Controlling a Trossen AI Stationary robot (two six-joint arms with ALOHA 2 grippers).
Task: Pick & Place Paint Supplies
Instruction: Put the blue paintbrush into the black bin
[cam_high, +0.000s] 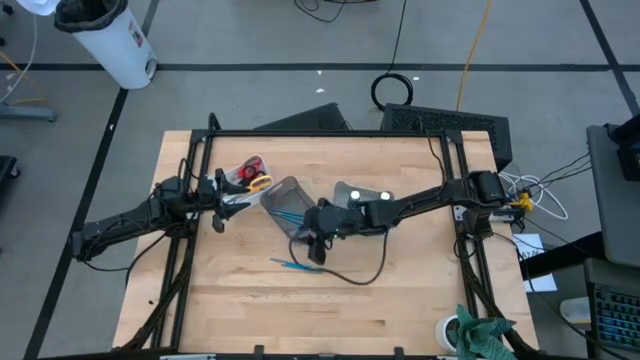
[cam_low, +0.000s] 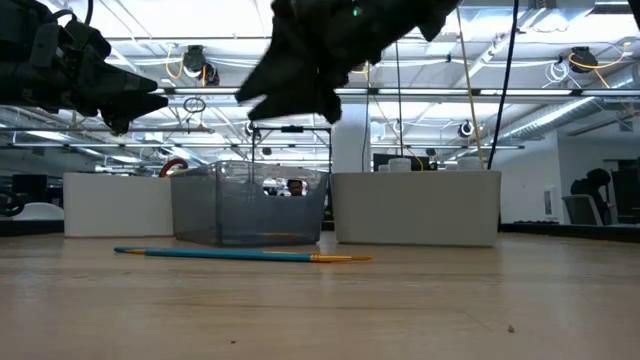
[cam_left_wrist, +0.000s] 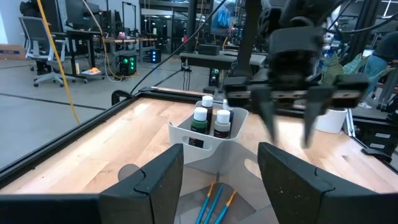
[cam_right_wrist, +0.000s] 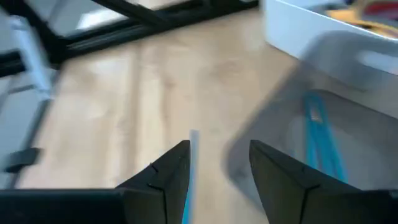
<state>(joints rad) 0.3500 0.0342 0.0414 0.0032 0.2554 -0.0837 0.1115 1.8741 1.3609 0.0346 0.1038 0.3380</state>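
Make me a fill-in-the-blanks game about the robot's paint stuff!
1. The brush lying on the table has a ___ handle.
2. The little paint bottles stand inside a ___ bin.
3. The other brushes lie in a ___ plastic bin.
4. The bottles' caps are ___.

Missing words: blue; white; clear; white

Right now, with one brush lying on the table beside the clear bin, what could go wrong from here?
1. The teal brush lies flat on the wood and is thin, so the right gripper above it, jaws open, may pinch badly or slip off.
2. The clear bin with brushes inside stands close by; the right arm could bump it.
3. The left gripper waits on the far side of the bin, so both arms are crowded there.
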